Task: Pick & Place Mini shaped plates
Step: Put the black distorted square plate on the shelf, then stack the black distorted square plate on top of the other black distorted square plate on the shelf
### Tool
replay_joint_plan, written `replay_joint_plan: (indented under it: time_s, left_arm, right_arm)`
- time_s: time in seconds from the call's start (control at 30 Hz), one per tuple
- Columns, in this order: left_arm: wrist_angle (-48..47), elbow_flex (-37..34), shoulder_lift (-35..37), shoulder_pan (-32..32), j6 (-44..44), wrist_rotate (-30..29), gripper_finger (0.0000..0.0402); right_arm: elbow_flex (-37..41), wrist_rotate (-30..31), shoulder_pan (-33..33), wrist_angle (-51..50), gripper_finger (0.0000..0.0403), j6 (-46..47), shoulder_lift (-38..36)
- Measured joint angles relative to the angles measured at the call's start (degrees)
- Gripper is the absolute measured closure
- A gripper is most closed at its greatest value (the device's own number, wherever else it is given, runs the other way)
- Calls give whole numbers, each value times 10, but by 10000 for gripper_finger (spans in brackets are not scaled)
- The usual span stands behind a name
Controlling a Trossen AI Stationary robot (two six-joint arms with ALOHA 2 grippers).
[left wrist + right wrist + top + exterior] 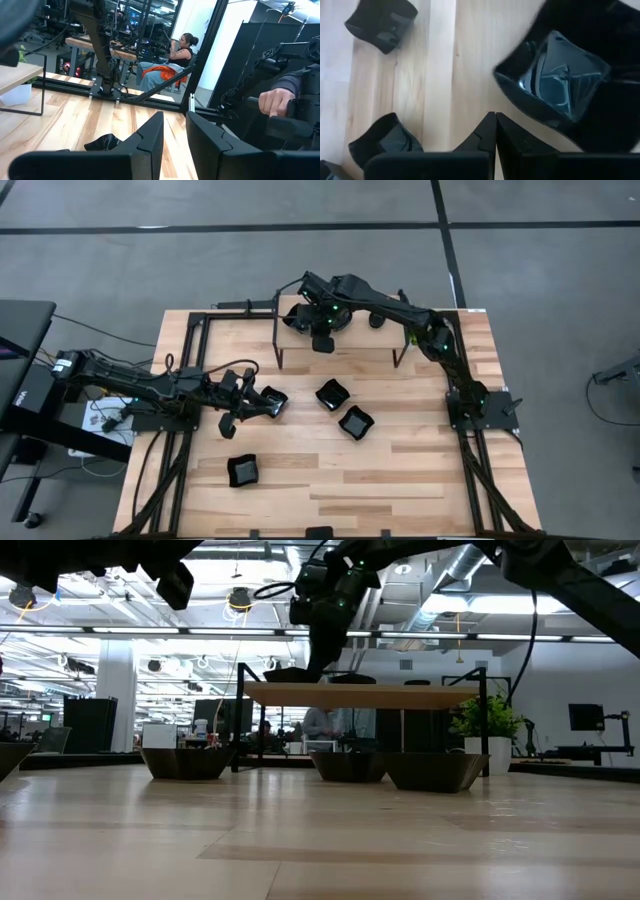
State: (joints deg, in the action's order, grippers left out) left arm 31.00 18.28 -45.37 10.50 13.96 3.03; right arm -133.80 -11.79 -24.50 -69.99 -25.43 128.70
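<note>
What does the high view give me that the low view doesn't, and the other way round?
High view only: the whole of a fourth plate near the table's front, alone, and the left gripper by the plate at mid-table. Low view only: a clear view of the potted plant behind the rack and people at desks beyond. Both show: the raised rack, the right gripper above it, shut, and the two middle plates.

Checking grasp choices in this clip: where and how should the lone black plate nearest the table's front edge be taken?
Grip the plate by its raised rim, coming straight down, one finger inside the hollow and one outside. It sits upright, apart from the other plates, so any side is reachable; the left gripper is closest.
</note>
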Motion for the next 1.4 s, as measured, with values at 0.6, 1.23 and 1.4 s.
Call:
replay_joint_plan:
  time_s: [0.6, 1.23, 1.4]
  left_arm:
    - [0, 0, 0, 0, 0, 0, 317]
    - [13, 0, 0, 0, 65, 0, 317]
    - [13, 0, 0, 0, 65, 0, 317]
  right_arm:
    - [0, -16, 9, -34, 402, 17, -2]
    - [178, -211, 33, -179, 401, 125, -270]
    - [410, -205, 66, 48, 401, 213, -415]
